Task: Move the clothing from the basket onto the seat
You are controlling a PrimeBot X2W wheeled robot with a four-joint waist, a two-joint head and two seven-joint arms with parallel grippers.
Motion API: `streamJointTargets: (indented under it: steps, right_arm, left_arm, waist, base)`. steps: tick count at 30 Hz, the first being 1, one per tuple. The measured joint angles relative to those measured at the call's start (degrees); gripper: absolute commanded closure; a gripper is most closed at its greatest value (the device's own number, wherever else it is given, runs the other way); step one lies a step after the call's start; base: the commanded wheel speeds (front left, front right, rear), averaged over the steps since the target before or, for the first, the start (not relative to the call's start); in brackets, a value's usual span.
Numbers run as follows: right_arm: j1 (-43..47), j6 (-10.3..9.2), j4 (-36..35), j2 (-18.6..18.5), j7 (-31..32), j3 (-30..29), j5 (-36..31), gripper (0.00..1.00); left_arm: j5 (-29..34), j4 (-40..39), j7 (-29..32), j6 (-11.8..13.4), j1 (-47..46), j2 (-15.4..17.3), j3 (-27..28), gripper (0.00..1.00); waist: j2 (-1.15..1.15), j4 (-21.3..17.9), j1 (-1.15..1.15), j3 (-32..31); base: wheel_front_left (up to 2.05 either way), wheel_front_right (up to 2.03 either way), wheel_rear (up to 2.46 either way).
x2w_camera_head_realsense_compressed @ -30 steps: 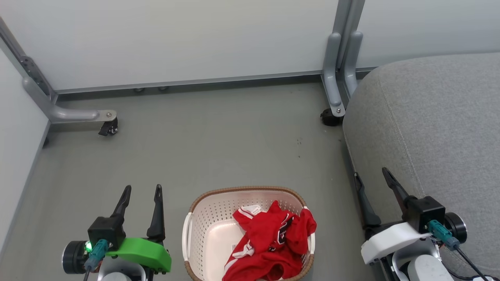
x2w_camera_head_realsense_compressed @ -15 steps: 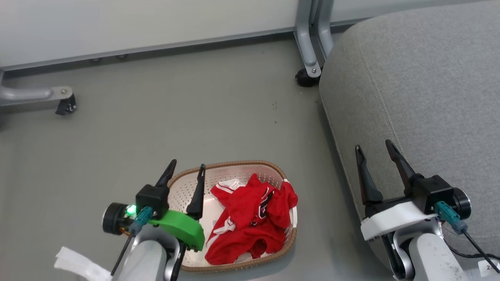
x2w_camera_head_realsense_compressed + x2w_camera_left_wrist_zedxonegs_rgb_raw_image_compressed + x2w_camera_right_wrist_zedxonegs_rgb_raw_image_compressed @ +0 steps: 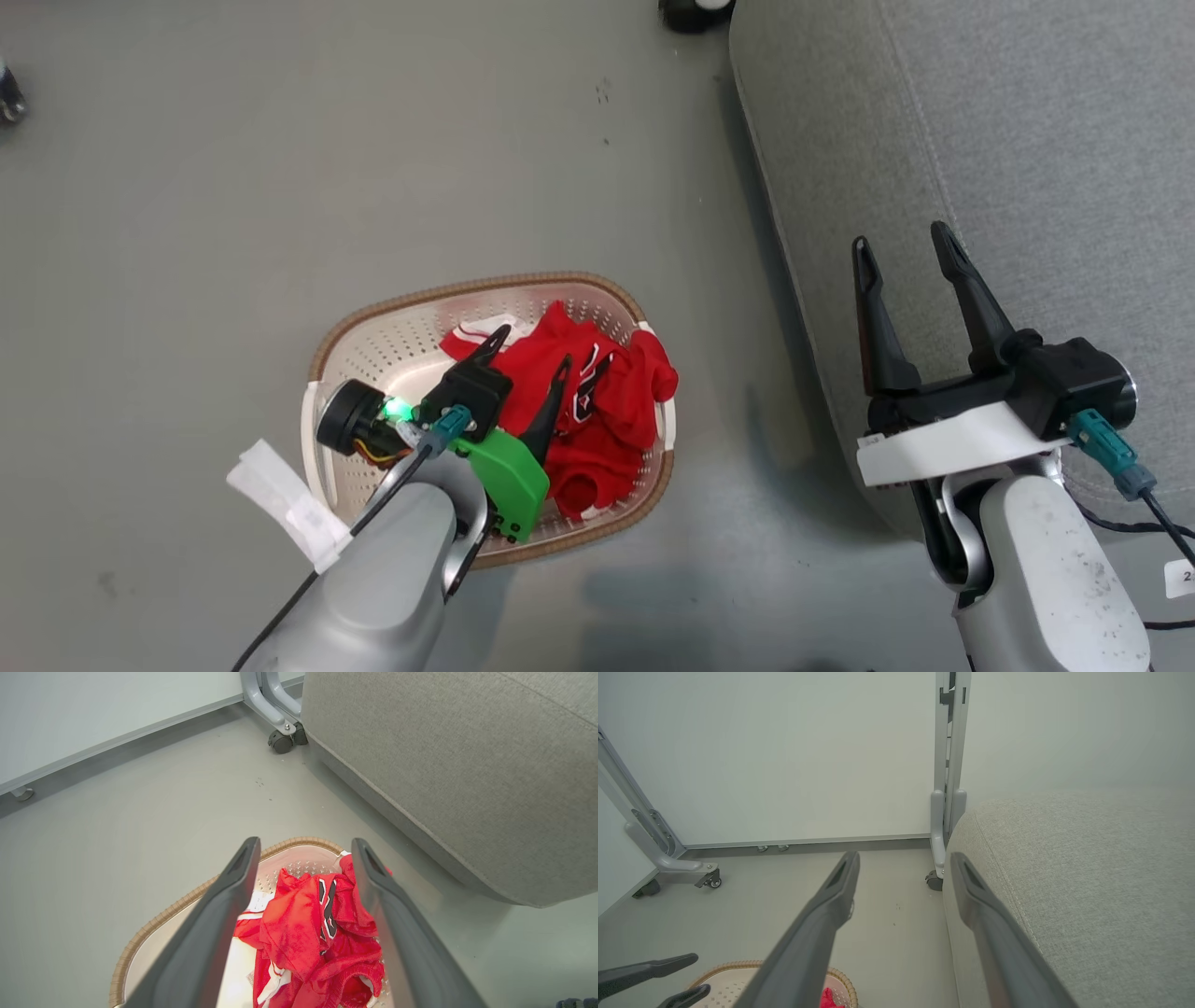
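Observation:
The cream basket (image 3: 373, 350) with a brown rim stands on the floor, and the red clothing (image 3: 611, 397) lies bunched in its right half. My left gripper (image 3: 532, 347) hangs open over the basket, its fingers above the clothing's left part and apart from it. In the left wrist view the clothing (image 3: 303, 924) shows between my open fingers (image 3: 224, 905), with the basket rim (image 3: 154, 924) above. My right gripper (image 3: 904, 247) is open and empty over the edge of the grey seat (image 3: 1027, 140). The right wrist view has the seat (image 3: 1087, 868) at right and a bit of the basket (image 3: 733, 980).
A grey floor lies around the basket. A caster of a grey metal frame (image 3: 280, 742) stands beside the seat's far corner, with a white wall panel (image 3: 784, 756) behind. A white tag (image 3: 280, 499) hangs from my left forearm.
The camera has tilted down and forward, so the whole picture shifted. My left gripper has moved from beside the basket to over it, above the clothing. The right gripper stays open by the seat.

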Motion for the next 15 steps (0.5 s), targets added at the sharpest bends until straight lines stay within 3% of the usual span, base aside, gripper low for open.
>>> streamJointTargets:
  steps: [15]
  right_arm:
    - [-4.69,0.0,-5.01,-0.02,-0.27,1.78,2.71,0.0]
  left_arm:
    - [-1.36,17.24,0.94,0.69,-16.72,0.0,-6.27,0.0]
  waist:
    - [0.0,-3.15,0.01,17.36]
  base:
    - [0.0,0.0,0.0]
